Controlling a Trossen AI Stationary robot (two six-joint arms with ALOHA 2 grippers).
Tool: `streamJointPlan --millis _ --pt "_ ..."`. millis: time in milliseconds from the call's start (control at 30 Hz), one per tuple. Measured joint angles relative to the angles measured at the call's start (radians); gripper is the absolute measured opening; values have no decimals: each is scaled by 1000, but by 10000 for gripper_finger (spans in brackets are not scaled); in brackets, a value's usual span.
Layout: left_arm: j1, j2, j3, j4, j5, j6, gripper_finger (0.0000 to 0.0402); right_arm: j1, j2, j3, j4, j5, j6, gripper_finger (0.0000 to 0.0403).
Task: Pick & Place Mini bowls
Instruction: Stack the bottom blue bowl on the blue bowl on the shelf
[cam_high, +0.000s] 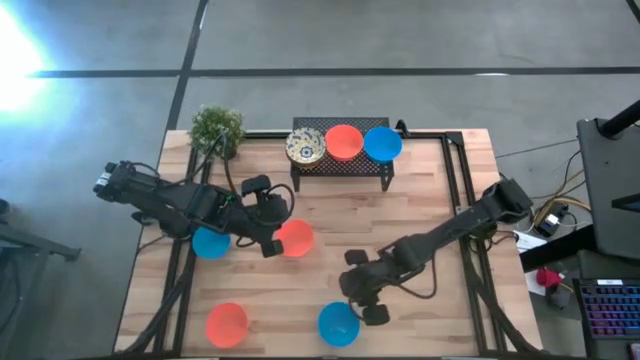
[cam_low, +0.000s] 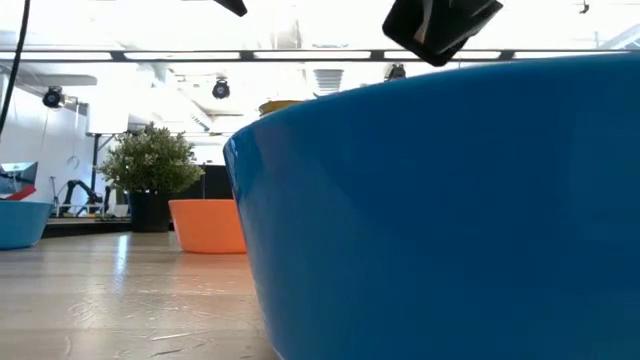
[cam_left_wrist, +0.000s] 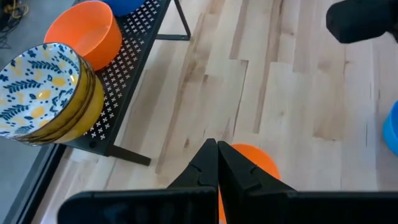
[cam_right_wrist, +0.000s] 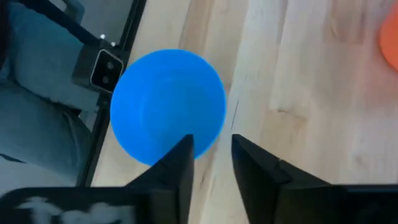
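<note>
Several mini bowls are in view. On the black mesh rack (cam_high: 350, 167) stand cream patterned bowls (cam_left_wrist: 38, 90), an orange bowl (cam_high: 344, 141) and a blue bowl (cam_high: 382, 143). On the table lie an orange bowl (cam_high: 296, 238), a blue bowl (cam_high: 209, 243) under my left arm, an orange bowl (cam_high: 227, 325) and a blue bowl (cam_high: 339, 324) at the near edge. My left gripper (cam_left_wrist: 217, 155) is shut above the middle orange bowl (cam_left_wrist: 258, 163). My right gripper (cam_right_wrist: 211, 149) hangs open over the near blue bowl (cam_right_wrist: 168, 106), one finger over its rim.
A small green potted plant (cam_high: 217, 128) stands at the table's far left corner. The near blue bowl (cam_low: 450, 200) fills most of the low view. Bare wood lies between the rack and the bowls at the middle. Black frame rails (cam_high: 455, 190) run along the table's sides.
</note>
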Motion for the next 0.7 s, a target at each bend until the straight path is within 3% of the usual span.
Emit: streamJointPlan --millis 300,700 --pt "-6 0 0 -2 0 46 0 -8 124 61 8 -126 193 159" --pt "-8 0 0 -4 36 48 0 -29 202 92 -61 -138 218 155"
